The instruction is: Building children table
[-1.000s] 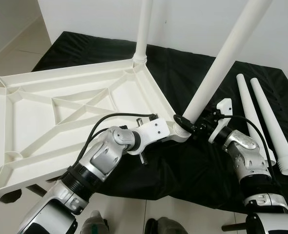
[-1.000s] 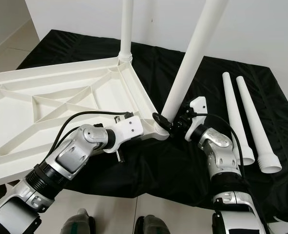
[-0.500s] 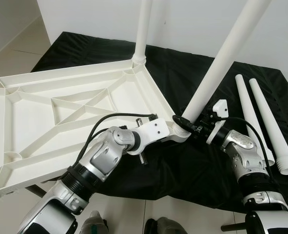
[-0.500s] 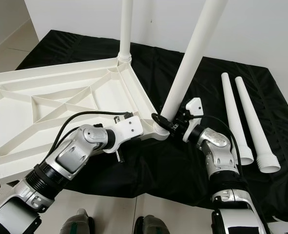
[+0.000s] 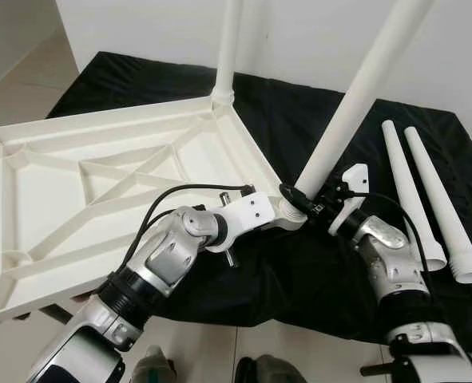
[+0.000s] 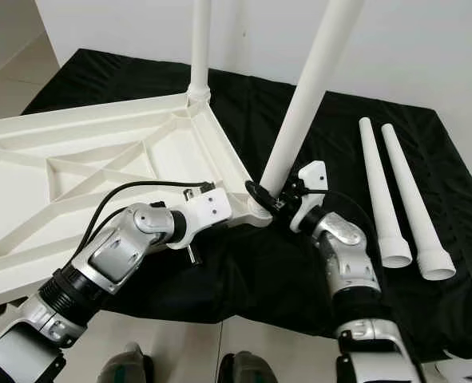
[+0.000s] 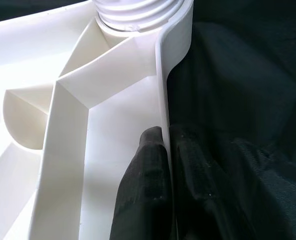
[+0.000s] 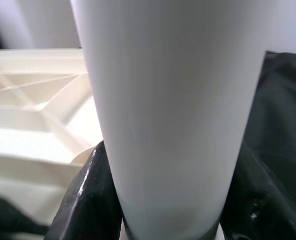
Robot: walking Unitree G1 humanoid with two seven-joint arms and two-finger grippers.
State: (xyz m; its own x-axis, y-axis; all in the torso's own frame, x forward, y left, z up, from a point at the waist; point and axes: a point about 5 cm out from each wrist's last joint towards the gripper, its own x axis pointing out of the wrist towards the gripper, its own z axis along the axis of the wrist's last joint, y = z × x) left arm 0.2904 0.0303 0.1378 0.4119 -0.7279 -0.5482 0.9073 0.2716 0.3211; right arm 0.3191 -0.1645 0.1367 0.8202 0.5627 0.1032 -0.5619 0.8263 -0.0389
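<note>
The white plastic tabletop [image 5: 100, 183] lies upside down, ribs up, partly on a black cloth. One white leg [image 5: 229, 48] stands in its far corner socket. A second leg [image 5: 355, 104] leans up from the near corner socket [image 5: 287, 215]. My right gripper [image 5: 299, 199] is shut on this leg's base, its black fingers [image 8: 82, 200] wrapping the tube [image 8: 173, 110]. Beside that socket, my left gripper [image 7: 165, 165] is shut on the tabletop's thin rim [image 7: 163, 90], one finger on each side.
Two loose white legs [image 5: 407, 191] [image 5: 447, 207] lie side by side on the black cloth [image 5: 315, 271] at the right. A white wall rises behind. Pale tiled floor runs along the left and near side. My feet show at the lower edge.
My right arm has shifted a little towards the corner socket with the leg in its grip, turning at the wrist. The left gripper stays on the rim. The view has drifted slightly.
</note>
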